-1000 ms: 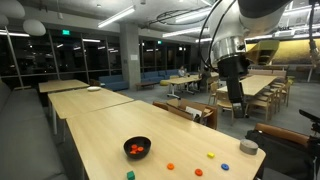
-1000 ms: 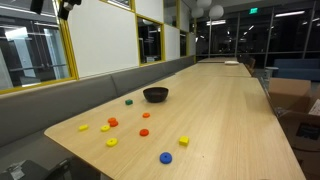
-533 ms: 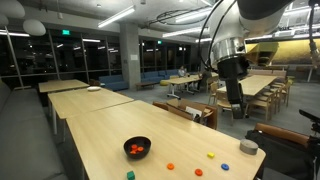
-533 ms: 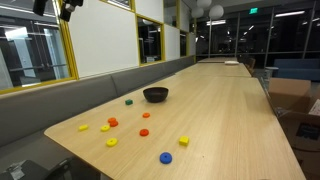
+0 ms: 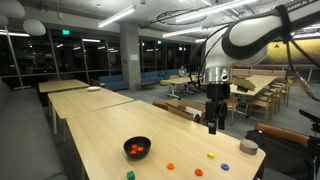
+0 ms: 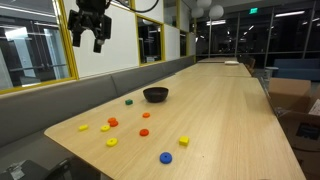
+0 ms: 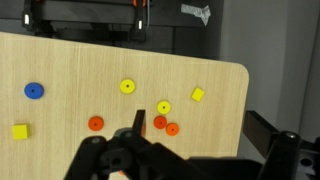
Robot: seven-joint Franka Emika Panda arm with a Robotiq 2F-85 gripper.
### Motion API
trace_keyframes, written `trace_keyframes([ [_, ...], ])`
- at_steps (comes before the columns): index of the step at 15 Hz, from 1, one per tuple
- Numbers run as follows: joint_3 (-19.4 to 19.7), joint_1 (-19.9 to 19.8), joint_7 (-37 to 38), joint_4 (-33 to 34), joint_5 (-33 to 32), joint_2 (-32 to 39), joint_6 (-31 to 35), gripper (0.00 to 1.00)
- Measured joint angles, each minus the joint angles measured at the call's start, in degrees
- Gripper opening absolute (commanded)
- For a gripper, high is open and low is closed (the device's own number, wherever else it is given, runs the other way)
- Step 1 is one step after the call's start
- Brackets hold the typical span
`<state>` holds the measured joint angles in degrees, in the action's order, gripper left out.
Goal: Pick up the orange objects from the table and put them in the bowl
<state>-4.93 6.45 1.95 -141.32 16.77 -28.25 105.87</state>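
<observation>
- A big, dim open-plan room with rows of long tables is shown. The work is done on one long table with a smooth, pale light-wood top and rounded corners.
- Progress looks like partway. A few orange pieces can be made out inside the black bowl, which is set further up the table than the loose bits.
- Four more orange pieces are left on the wood near the table's end. In the wrist view two are seen just beside each other and another well apart.
- Nothing is held right now. The gripper is hung high above the table with its fingers spread wide and empty.
- The orange pieces are tiny, rounded and flat-ish, and are probably hard plastic with a matte look.
- The bowl is round, shallow and dark all over, with no shine to speak of.
- Other stuff is mixed in and shouldn't be touched: yellow pieces (some round, some square), a blue ring, a green piece and a grey cup.
</observation>
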Motion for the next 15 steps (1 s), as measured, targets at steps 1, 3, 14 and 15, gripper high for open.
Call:
trace_keyframes([
  [1, 0.14, -0.31, -0.01, -0.75, 0.0, 1.86, 2.56, 1.0],
  [3, 0.67, -0.85, -0.05, -1.47, 0.06, 7.16, 8.15, 1.0],
  [14, 2.19, -2.33, 0.45, 10.97, 3.25, 40.66, 29.0, 1.0],
  [15, 2.19, -2.41, 1.27, 12.69, 3.25, 42.83, 29.76, 1.0],
])
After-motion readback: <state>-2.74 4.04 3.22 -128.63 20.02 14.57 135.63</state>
